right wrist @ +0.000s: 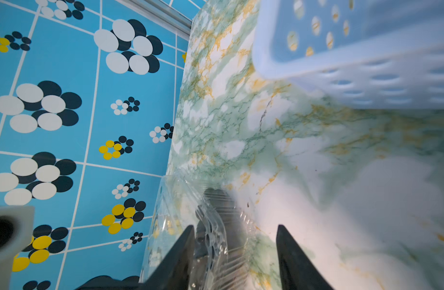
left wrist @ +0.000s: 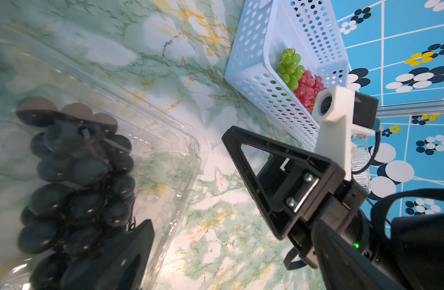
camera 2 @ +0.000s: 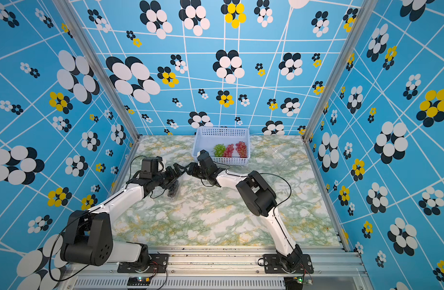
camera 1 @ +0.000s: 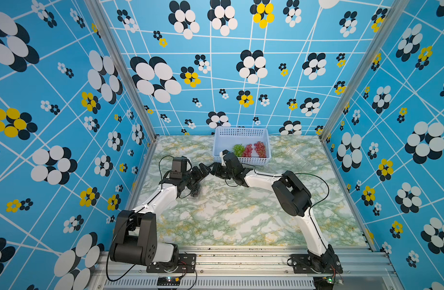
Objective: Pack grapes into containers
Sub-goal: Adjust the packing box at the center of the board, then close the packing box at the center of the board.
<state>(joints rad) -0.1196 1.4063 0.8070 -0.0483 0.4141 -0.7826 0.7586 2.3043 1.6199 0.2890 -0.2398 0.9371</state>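
Resting in ribbed clear clamshell (left wrist: 165, 160), glossy round black grapes (left wrist: 75, 180)

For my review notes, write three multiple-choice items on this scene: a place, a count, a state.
1. The dark grapes lie: A on the bare table; B in a clear box; C in an end effector.
2. Bunches in the basket: A one; B five; C three.
3. The basket stands: A upright; B upside down; C on its side.
B: the clear walls surround the dark grapes. C: one green bunch and two red bunches. A: its open side faces up.
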